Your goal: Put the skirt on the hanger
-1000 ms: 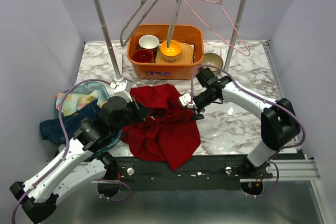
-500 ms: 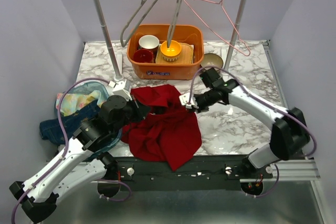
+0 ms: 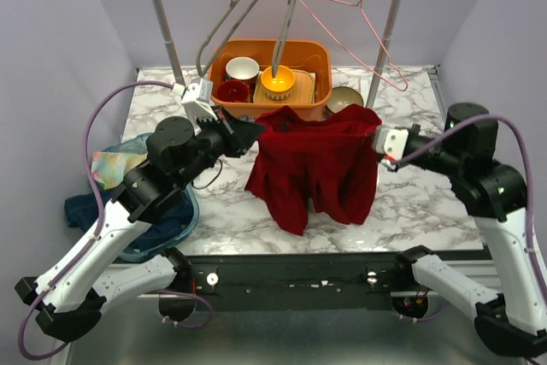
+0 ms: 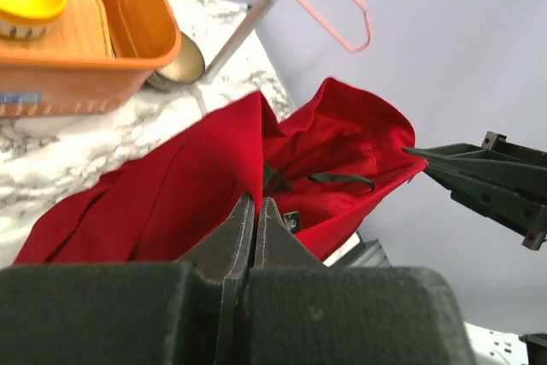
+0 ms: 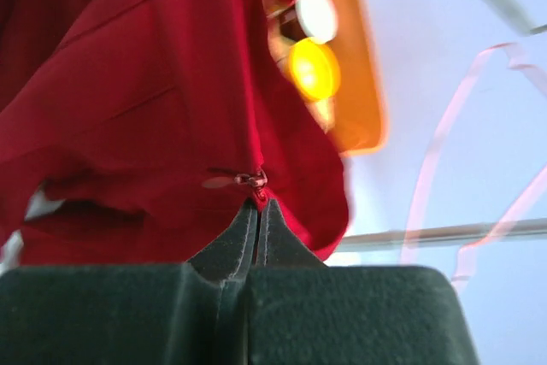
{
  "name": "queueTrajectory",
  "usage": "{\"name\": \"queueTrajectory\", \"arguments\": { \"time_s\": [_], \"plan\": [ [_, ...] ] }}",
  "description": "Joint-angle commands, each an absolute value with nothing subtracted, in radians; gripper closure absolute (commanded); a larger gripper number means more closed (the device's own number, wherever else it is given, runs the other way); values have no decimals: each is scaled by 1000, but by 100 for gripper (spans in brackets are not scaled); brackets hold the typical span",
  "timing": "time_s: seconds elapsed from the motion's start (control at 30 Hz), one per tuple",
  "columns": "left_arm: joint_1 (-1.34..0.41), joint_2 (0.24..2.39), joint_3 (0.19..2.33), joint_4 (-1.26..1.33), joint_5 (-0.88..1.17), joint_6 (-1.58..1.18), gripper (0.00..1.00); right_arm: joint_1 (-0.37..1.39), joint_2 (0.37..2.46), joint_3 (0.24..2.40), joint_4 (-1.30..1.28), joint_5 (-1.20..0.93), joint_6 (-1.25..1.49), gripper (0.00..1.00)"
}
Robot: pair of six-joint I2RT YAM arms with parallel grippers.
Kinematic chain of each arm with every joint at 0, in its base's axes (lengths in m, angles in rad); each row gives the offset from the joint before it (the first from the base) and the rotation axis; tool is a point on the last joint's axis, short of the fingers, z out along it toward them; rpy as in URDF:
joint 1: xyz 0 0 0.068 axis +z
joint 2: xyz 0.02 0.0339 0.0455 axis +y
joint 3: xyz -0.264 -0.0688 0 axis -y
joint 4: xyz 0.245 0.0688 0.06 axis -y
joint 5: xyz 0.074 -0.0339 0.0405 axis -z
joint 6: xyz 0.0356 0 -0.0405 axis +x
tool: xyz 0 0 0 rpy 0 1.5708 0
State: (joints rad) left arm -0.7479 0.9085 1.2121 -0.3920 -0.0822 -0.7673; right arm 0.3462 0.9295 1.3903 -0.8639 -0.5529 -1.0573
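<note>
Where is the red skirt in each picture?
Top view: the skirt hangs spread out in the middle, just in front of the orange tub.
Left wrist view: the skirt fills the middle; the tub is at the top left.
Right wrist view: the skirt fills the left and middle; the blurry tub is to its right.
Shared landmark: the orange tub.
</note>
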Motion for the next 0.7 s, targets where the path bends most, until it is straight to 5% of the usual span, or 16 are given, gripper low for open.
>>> {"name": "queueTrajectory", "arguments": {
  "time_s": [0.0, 0.27, 0.4, 0.57, 0.67],
  "plan": [
    [-739, 835, 1044, -359, -29, -807, 100, 333, 824, 1102, -1038, -505, -1118, 99],
    [-750, 778, 445, -163, 170, -1015, 100, 333, 840, 643, -1065, -581, -1229, 94],
    [-752, 811, 400, -161, 144, -1009, 98, 333, 877, 704, -1087, -575, -1194, 73],
    [-752, 793, 488, -245, 83, -936, 45, 333, 868, 886, -1158, -581, -1108, 49],
    [-753, 773, 547, -314, 63, -891, 33, 333, 870, 1032, -1152, -565, -1013, 46]
  ]
}}
